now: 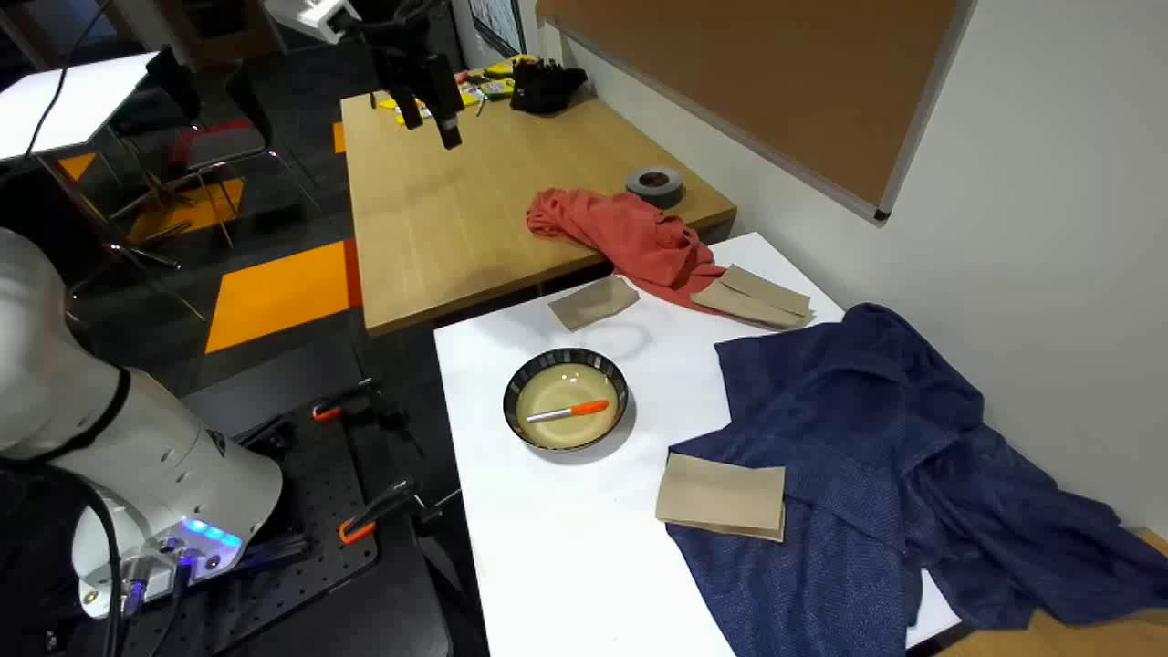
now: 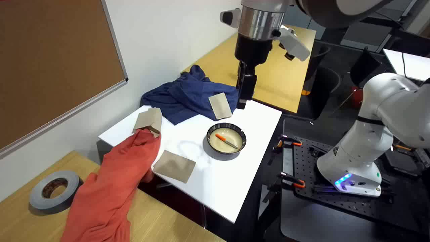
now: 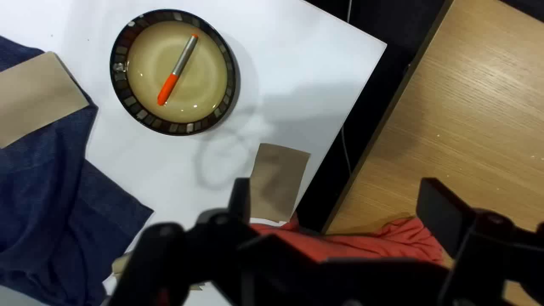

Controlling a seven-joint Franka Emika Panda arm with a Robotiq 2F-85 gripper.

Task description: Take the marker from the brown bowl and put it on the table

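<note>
A round, shallow brown bowl [image 3: 204,85], tan inside with a dark patterned rim, sits upright on a white table [image 1: 547,547]. The marker [image 3: 177,70], silver with a long orange cap, lies across the inside of the bowl, as both exterior views and the wrist view show. The black end effector [image 3: 338,200] hangs in the air, well apart from the bowl, its 2 fingers [image 3: 440,212] spread with a wide gap between them. A navy cloth [image 1: 821,438] is heaped over part of the table, and a folded piece of brown paper [image 1: 721,497] lies on it at the border. A flat brown sheet [image 1: 593,303] lies near the bowl, close to the table's edge. A red cloth [image 2: 107,188] runs from the table onto a neighbouring wooden table [image 1: 438,228], just beside a roll of grey tape [image 2: 37,195]. In both exterior views, blue lights [image 2: 343,179] glow at the base of the white robot arm [image 2: 356,158].
</note>
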